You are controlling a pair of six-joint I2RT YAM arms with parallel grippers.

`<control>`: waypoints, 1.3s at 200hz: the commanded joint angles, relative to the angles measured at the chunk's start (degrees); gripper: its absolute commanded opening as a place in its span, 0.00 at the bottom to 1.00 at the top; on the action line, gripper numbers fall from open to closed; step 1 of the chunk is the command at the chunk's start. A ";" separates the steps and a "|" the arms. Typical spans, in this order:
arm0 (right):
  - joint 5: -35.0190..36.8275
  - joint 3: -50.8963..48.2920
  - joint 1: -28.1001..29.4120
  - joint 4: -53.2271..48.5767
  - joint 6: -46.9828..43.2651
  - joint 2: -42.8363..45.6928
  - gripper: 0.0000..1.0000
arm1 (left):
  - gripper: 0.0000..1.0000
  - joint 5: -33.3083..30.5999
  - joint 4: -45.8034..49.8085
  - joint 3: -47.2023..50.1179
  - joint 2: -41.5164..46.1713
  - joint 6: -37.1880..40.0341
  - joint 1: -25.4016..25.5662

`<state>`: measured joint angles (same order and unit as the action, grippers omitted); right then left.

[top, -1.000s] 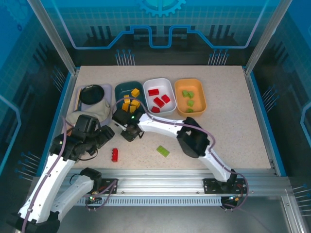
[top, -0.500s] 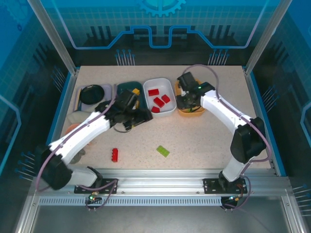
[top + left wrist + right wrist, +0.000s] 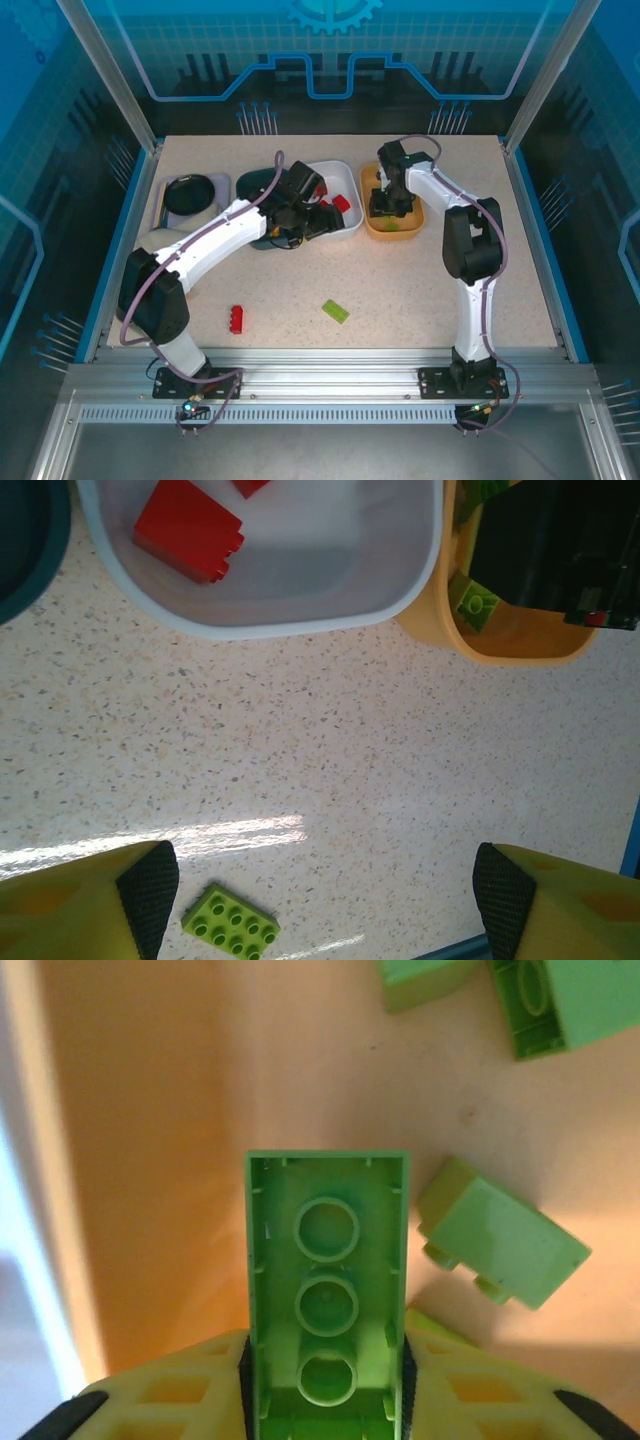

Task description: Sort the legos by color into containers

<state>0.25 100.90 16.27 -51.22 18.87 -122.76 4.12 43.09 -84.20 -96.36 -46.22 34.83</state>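
Observation:
My right gripper (image 3: 325, 1380) is shut on a green lego (image 3: 327, 1260), its hollow underside facing the camera, low over the orange tray (image 3: 150, 1160). More green legos (image 3: 500, 1240) lie in that tray (image 3: 392, 226). Out at the near edge of the white tray (image 3: 345, 228) is my left gripper (image 3: 318, 218). Its fingers (image 3: 148, 890) are wide open with bare table and the loose green lego showing between them. Red legos (image 3: 190, 530) lie in the white tray (image 3: 300, 620). The left arm hides most of the dark teal tray (image 3: 256, 184). On the table lie one red lego (image 3: 236, 319) and a flat green lego (image 3: 336, 311) (image 3: 230, 923).
A black round dish (image 3: 188, 192) sits at the back left, with a pale object (image 3: 160, 240) in front of it. The blue table rim (image 3: 530, 230) runs along the right side. Open tabletop lies near and to the right of the loose bricks.
The left arm has swung from the left side past the teal tray to the white tray. The right arm went from the teal tray to the orange tray and hangs over it.

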 commanded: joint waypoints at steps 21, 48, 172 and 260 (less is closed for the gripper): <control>-3.34 2.61 -0.83 -3.09 -1.62 -0.40 0.57 | 0.82 -4.35 9.08 2.30 5.05 -1.47 0.10; -3.04 2.55 -0.62 -3.18 -1.87 3.15 0.62 | 0.83 -7.72 15.02 4.62 9.52 -3.08 0.04; -29.62 -35.51 28.50 29.82 0.03 35.72 0.76 | 0.83 -8.03 17.66 36.93 19.75 2.17 -14.35; -28.63 -35.12 30.12 26.45 -0.78 34.78 0.73 | 0.35 -7.42 6.06 43.27 13.45 4.56 -14.35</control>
<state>-27.92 64.49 46.46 -24.77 17.61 -87.70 -3.55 51.64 -41.71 -81.65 -43.13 20.93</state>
